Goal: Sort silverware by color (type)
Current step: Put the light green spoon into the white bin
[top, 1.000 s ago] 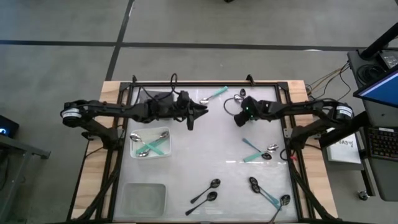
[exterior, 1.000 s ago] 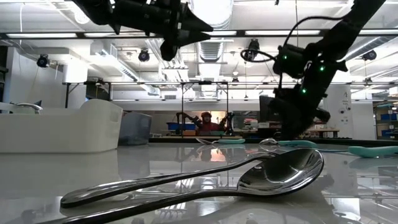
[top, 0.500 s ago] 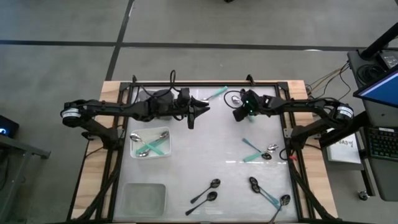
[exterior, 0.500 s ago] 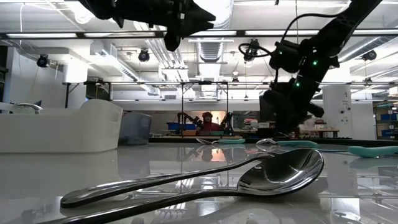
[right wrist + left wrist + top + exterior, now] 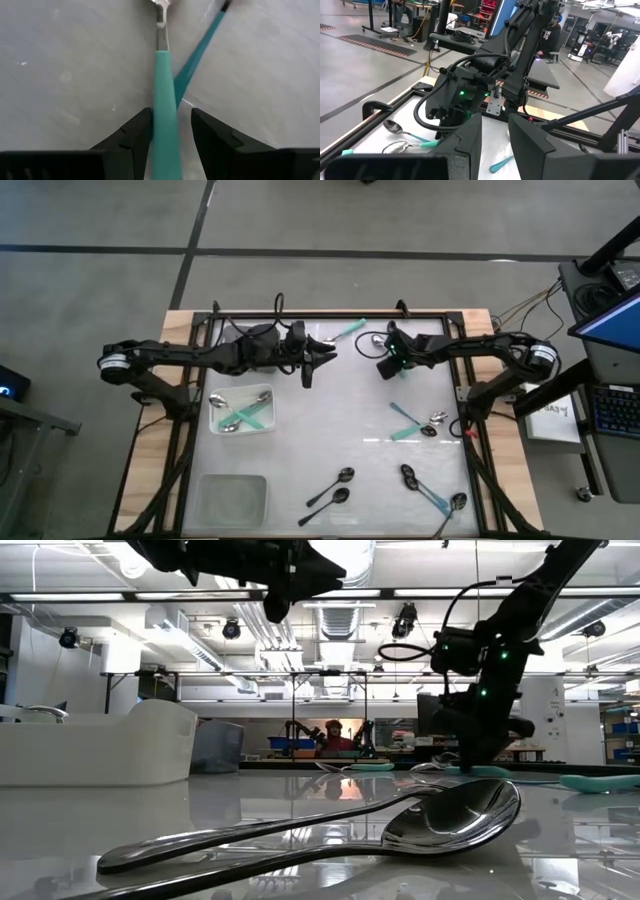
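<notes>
Okay, starting at the left of the overhead frame: the white bin (image 5: 212, 423) sits left of centre with a few teal-handled, silver-bowled spoons (image 5: 245, 415) lying in it, and a clear bin (image 5: 232, 480) is at lower left. Just above the white bin, the left pincer (image 5: 322, 357) hangs over the pale, glossy surface (image 5: 350, 405). Its fingers are a narrow gap apart, and its own camera shows nothing between them, so it looks to be waiting.

Moving to centre, two all-black spoons (image 5: 332, 486) lie low in the frame, slim and shiny.

Now the action, right of centre near the top: the right pincer (image 5: 384, 366) is down at the surface. Its wrist camera shows the fingers parted on either side of a teal handle (image 5: 162, 80). One finger is close against it and there's a clear gap to the other, so no grip yet. That handle runs straight out along the pincer's own line, smooth matte teal narrowing to a bright silver neck. A second teal handle (image 5: 202, 45) with a dark tip crosses beneath it at a slant, so the squeeze looks set to catch only the upper one.

Further right, more teal-handled spoons (image 5: 412, 422) lie crossed, well apart from either arm.
</notes>
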Robot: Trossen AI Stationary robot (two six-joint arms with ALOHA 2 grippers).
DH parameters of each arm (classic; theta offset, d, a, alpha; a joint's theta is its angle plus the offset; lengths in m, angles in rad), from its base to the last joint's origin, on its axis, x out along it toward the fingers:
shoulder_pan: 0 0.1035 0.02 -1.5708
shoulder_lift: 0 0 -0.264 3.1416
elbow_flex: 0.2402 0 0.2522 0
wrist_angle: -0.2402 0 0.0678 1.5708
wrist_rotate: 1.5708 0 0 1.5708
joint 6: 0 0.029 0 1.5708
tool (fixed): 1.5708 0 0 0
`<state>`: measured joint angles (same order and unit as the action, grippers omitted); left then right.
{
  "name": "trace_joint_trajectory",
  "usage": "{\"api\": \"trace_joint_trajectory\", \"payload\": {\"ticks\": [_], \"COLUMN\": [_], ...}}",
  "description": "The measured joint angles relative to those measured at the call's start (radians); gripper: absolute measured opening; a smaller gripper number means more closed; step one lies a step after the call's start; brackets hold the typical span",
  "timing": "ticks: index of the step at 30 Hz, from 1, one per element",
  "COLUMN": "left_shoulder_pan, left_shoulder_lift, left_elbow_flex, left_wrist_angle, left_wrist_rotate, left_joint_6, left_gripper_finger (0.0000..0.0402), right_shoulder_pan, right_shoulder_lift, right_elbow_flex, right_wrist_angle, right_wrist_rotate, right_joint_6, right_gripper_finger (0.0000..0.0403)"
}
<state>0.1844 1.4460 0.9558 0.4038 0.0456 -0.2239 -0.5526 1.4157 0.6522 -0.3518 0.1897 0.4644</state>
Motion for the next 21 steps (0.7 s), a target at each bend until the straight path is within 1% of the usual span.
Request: {"api": "trace_joint_trajectory", "payload": {"ticks": [3,5,12,14,18,21], "left_shoulder_pan": [0.000,0.000,-0.003,-0.003,-0.006,-0.012], "left_shoulder_lift": [0.000,-0.002,-0.007,-0.008,-0.008,-0.008], "left_elbow_flex": [0.000,0.000,-0.001,-0.001,-0.001,-0.002], "left_wrist_angle": [-0.003,-0.006,-0.057,-0.070,-0.109,-0.173], "left_wrist_rotate": [0.000,0.001,0.042,0.047,0.053,0.061], "left_joint_6": [0.000,-0.001,-0.023,-0.025,-0.025,-0.026], "left_gripper_finger": [0.0080,0.0080,0.0080,0.0080,0.0080,0.0080], "right_shoulder_pan": [0.000,0.000,0.002,0.002,0.004,0.018], "right_shoulder_lift": [0.014,0.014,-0.013,-0.026,-0.065,-0.107], "right_elbow_flex": [0.001,0.001,-0.003,-0.004,-0.007,-0.007], "right_wrist_angle": [0.004,0.003,-0.011,-0.016,-0.024,-0.015], "right_wrist_rotate": [0.001,-0.001,-0.009,-0.016,-0.097,-0.160], "right_joint_6": [-0.003,-0.010,-0.020,-0.023,-0.023,-0.022], "right_gripper_finger": [0.0129,0.0118,0.0052,0.0045,0.0045,0.0045]}}
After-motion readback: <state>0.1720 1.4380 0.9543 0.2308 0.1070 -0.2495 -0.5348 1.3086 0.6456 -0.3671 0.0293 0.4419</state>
